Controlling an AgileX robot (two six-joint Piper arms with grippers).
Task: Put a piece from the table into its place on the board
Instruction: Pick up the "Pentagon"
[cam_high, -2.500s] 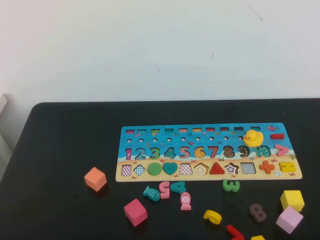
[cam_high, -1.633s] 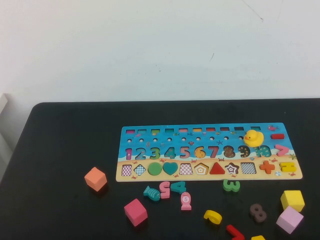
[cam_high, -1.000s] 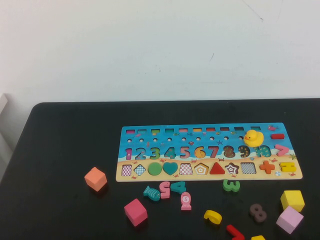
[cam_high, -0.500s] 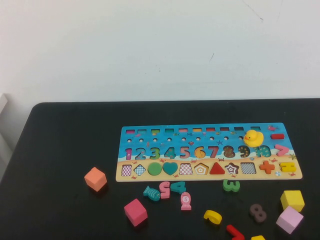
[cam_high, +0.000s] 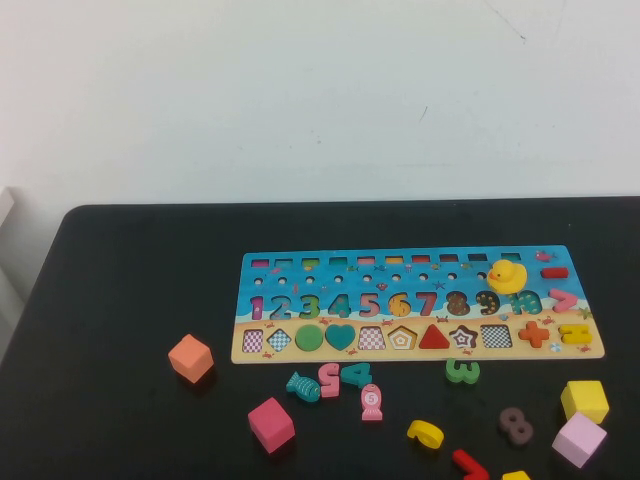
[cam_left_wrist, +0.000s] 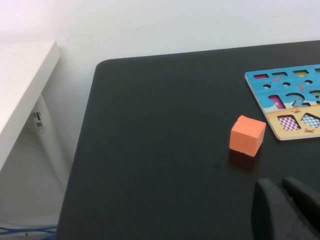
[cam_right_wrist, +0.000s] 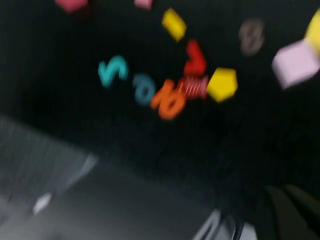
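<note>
- Yellow, flat and five-sided, your piece (cam_right_wrist: 222, 84) lay on the black worktop (cam_high: 120, 300), near the red numeral (cam_right_wrist: 196, 58) and well apart from the board (cam_high: 420, 305).
- Your left end effector (cam_left_wrist: 287, 210) hovered near the orange cube (cam_left_wrist: 247, 135); I cannot tell its opening.
- Your right end effector (cam_right_wrist: 285, 202) hung over the loose numerals, closed and empty.
</note>
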